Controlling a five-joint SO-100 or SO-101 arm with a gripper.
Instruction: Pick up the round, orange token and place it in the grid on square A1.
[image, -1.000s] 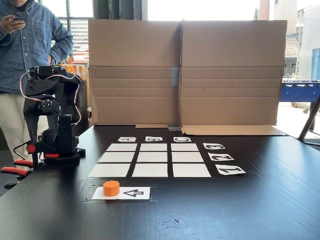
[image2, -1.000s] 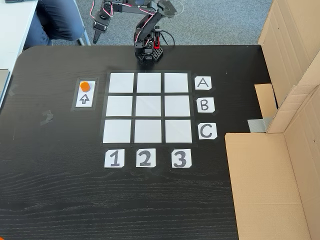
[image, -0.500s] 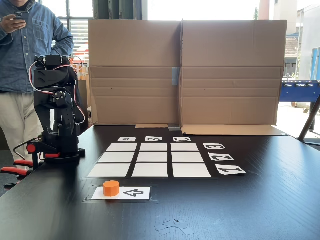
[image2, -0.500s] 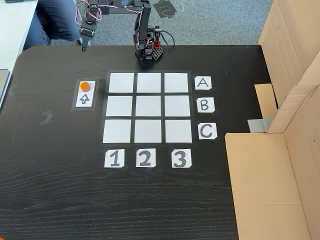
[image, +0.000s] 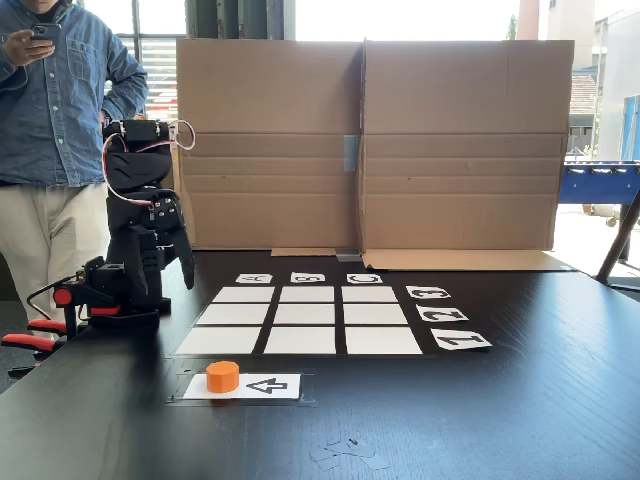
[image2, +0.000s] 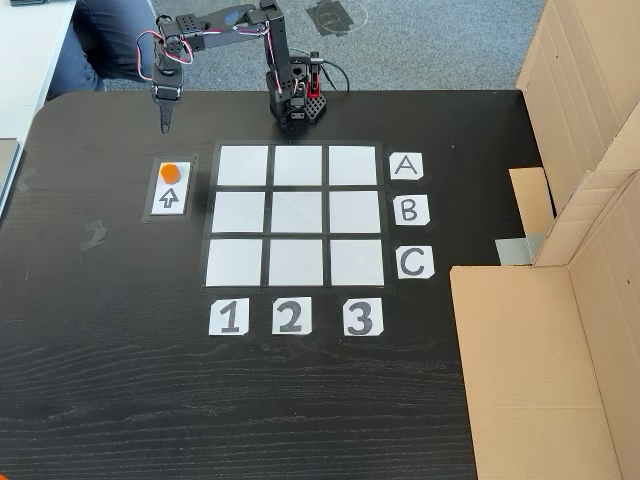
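Note:
The orange token (image: 223, 376) (image2: 170, 172) stands on one end of the white arrow card (image: 268, 386) (image2: 169, 198), beside the grid (image: 300, 318) (image2: 296, 215). Square A1 (image: 219, 341) (image2: 243, 165) is the corner cell nearest the token, and it is bare. My gripper (image: 186, 278) (image2: 165, 126) points down over the black table, a short way beyond the token toward the arm's base (image2: 296, 100). Its jaws are part open, with nothing held.
A folded cardboard wall (image: 370, 145) (image2: 590, 200) lines the table's far side in one fixed view. A person in a denim shirt (image: 55, 100) stands behind the arm holding a phone. Red-handled clamps (image: 30, 340) sit at the table edge. Tape scraps (image: 345, 452) lie near the front.
The arm has unfolded from its tucked pose and swung out toward the token. The gripper has moved across at about the same height. The token has not moved.

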